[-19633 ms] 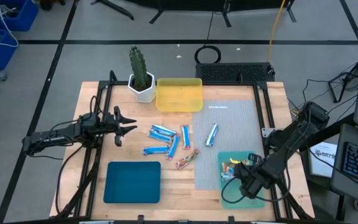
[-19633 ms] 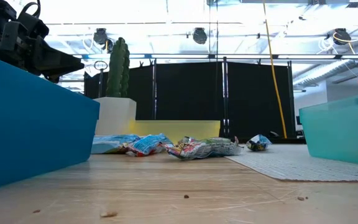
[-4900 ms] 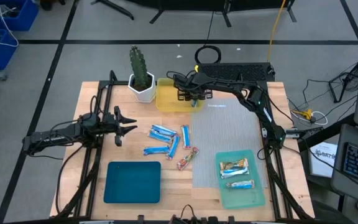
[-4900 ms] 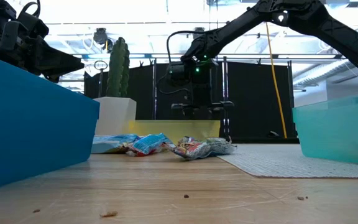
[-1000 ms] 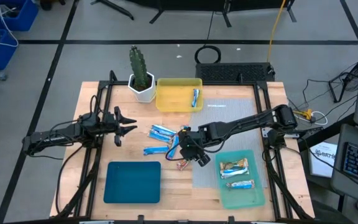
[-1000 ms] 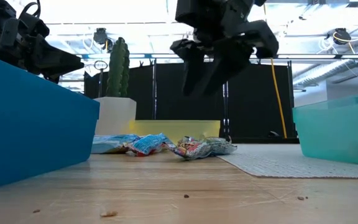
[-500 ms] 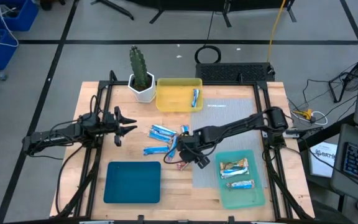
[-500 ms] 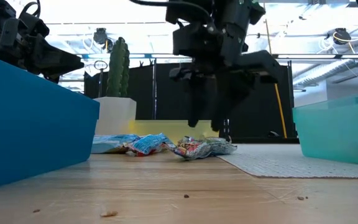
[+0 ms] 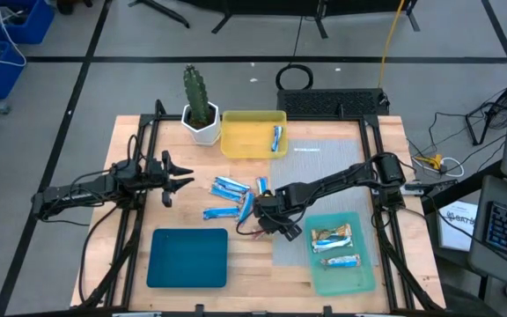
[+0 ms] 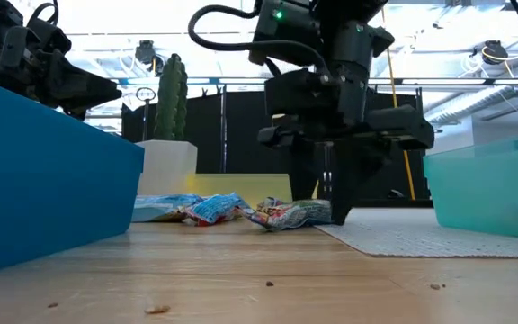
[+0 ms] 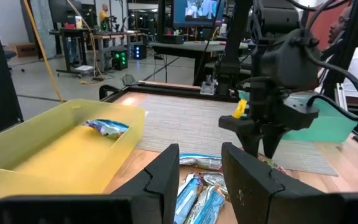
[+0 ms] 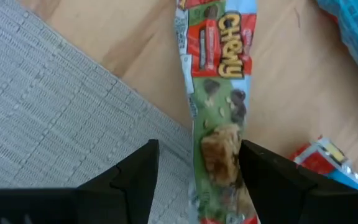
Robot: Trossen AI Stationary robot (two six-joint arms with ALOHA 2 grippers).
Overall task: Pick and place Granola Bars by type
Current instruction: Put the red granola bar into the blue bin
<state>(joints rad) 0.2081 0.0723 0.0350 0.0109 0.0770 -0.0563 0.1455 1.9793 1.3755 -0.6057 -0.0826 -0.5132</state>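
On the wooden table [image 9: 130, 264], the grey woven mat [image 9: 324, 176] serves as the landmark. Far to the mat's left, the left gripper [image 9: 180, 177] hovers over bare wood with its fingers spread apart. Nearer the table's front edge on that side lies the dark teal tray [image 9: 187, 257]. A potted cactus [image 9: 199, 106] stands at the back, left of the mat's far corner, and the yellow tray [image 9: 253, 134] beside it touches that corner and holds one blue-wrapped bar [image 9: 277, 137].

Just off the mat's left edge, blue-and-white granola bars [image 9: 231, 195] lie clustered on the wood. The right gripper [image 9: 269, 223] hangs low at that same edge, its fingers [image 12: 138, 180] parted on either side of a reddish multicoloured bar [image 12: 219, 106] that lies flat on the wood beside the mat; whether the fingers touch it cannot be told. Its wrapper reads "CHEWY" in yellow letters on a red panel, with a green section below.

At the mat's front right corner sits the light teal tray [image 9: 350, 280] with tan and blue-and-white bars [image 9: 334, 245] inside.

Beyond the table, the room shows a black curtained partition [image 10: 367, 144], bright ceiling lights, desks and a screen.
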